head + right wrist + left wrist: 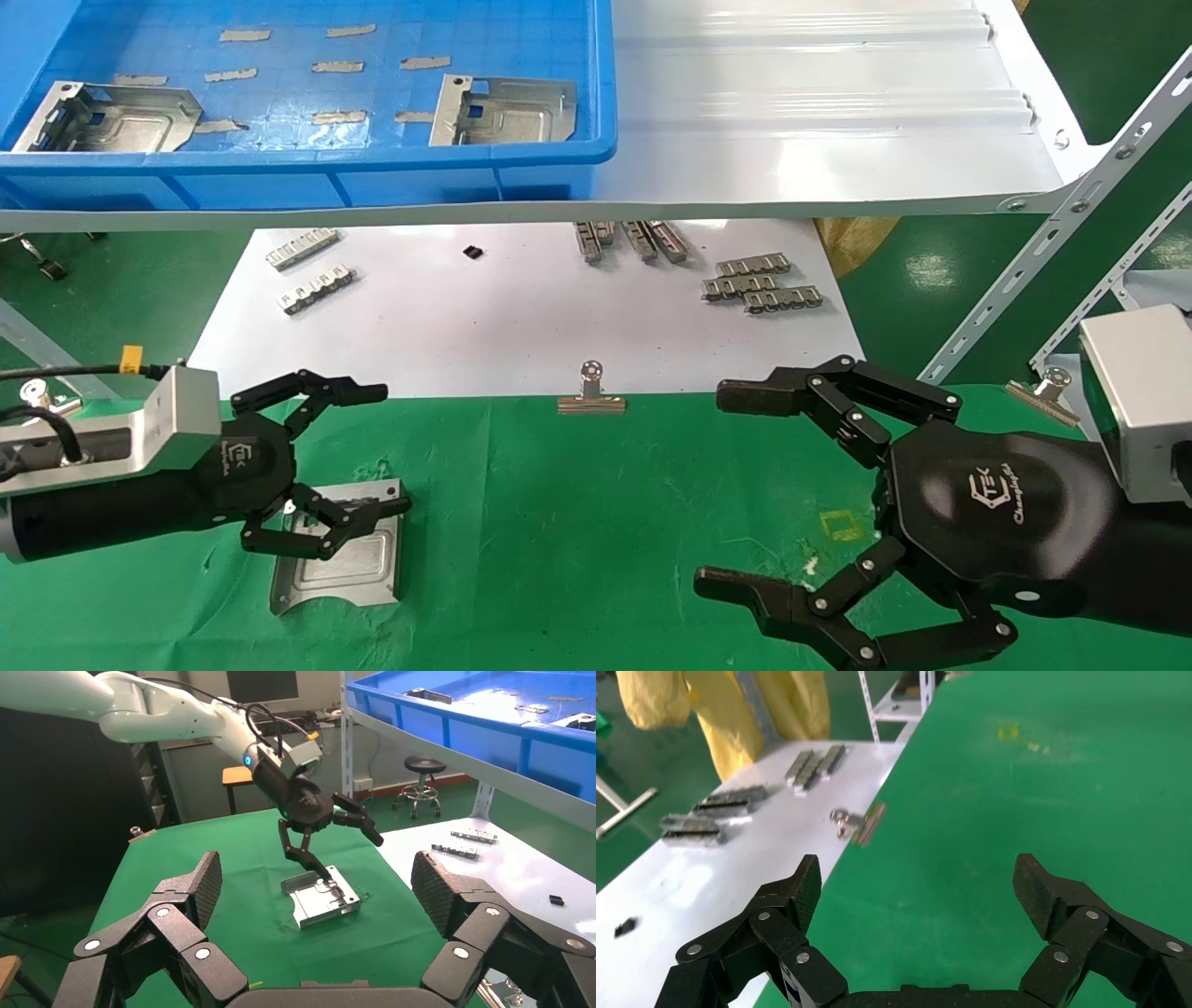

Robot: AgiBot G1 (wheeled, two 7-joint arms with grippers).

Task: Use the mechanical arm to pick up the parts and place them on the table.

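One silvery part [340, 552] lies flat on the green-cloth table [605, 522] at the near left. It also shows in the right wrist view [320, 903]. My left gripper [386, 450] is open, and its lower finger is over the part's far edge; I cannot tell whether it touches. In the left wrist view the left gripper [916, 881] has only green cloth between its fingers. My right gripper [726, 489] is open and empty above the cloth at the near right; in its own view the right gripper [318, 878] faces the part. Two more parts [112, 116] [507, 110] lie in the blue bin [307, 160].
The bin stands on a white shelf [819, 121] overhanging the back. Below it a white sheet [484, 326] holds several toothed strips [764, 281]. Binder clips [590, 396] [1048, 384] grip the cloth's far edge. Perforated metal struts [1052, 270] rise at the right.
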